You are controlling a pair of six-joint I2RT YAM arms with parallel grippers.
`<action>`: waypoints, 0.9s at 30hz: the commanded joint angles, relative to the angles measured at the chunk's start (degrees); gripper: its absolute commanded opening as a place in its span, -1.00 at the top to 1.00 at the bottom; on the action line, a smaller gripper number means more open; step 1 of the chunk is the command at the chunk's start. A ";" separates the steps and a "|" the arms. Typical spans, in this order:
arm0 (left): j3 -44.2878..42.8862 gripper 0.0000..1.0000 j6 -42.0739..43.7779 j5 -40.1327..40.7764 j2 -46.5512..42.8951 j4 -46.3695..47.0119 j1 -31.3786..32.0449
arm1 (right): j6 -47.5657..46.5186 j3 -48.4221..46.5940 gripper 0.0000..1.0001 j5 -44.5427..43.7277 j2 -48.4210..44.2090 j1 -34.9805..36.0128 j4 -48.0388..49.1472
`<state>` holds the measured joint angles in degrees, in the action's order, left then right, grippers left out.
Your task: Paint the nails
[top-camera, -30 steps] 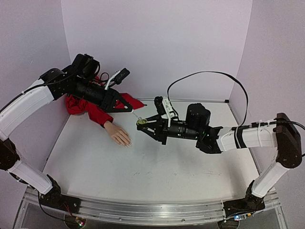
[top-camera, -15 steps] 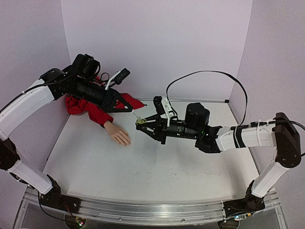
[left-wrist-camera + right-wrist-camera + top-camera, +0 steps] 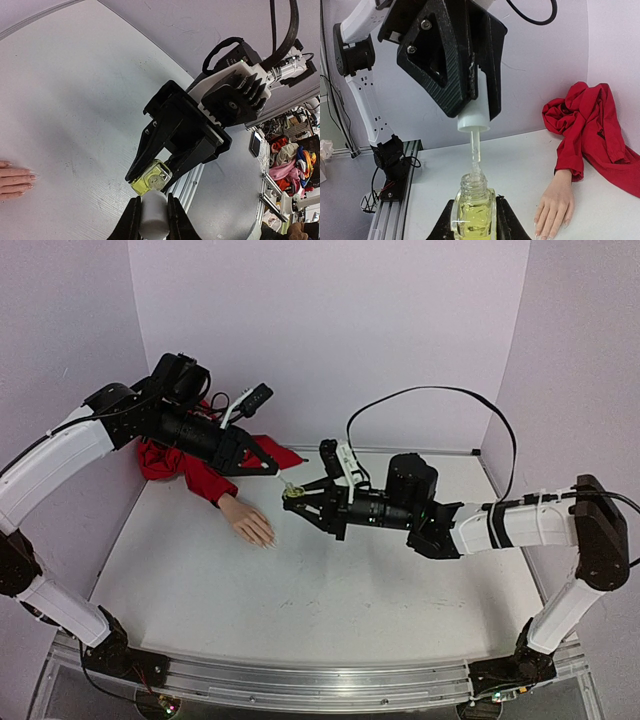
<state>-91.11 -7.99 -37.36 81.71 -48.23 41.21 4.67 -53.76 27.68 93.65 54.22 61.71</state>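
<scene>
Lying palm-down on the table [image 3: 300,610] at left, the mannequin hand [image 3: 248,524] points its nails [image 3: 268,542] toward the bottle [image 3: 472,205], apart from it. My left gripper [image 3: 152,212], arm reaching in level, pinches the white cap [image 3: 472,119] so its brush [image 3: 475,152] dips at the bottle's mouth, I judge to load polish. My right gripper [image 3: 300,498], arm stretched leftward, clamps the bottle upright to steady it.

Now left arm [image 3: 60,455] reaching in from left of bottle [image 3: 472,215], left gripper [image 3: 273,469] clamped on white cap [image 3: 153,217] just above bottle. Opposite, right arm [image 3: 510,525] stretched low, right gripper [image 3: 303,499] pinching bottle.
</scene>
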 commanded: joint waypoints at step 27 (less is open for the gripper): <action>-1.92 1.00 0.71 1.12 -0.08 -2.67 0.62 | -0.75 -7.33 1.00 2.55 2.87 1.04 3.81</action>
<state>-91.11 -7.70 -37.28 81.71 -50.28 41.36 4.45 -57.39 29.19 96.27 54.83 61.32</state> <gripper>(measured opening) 0.155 0.215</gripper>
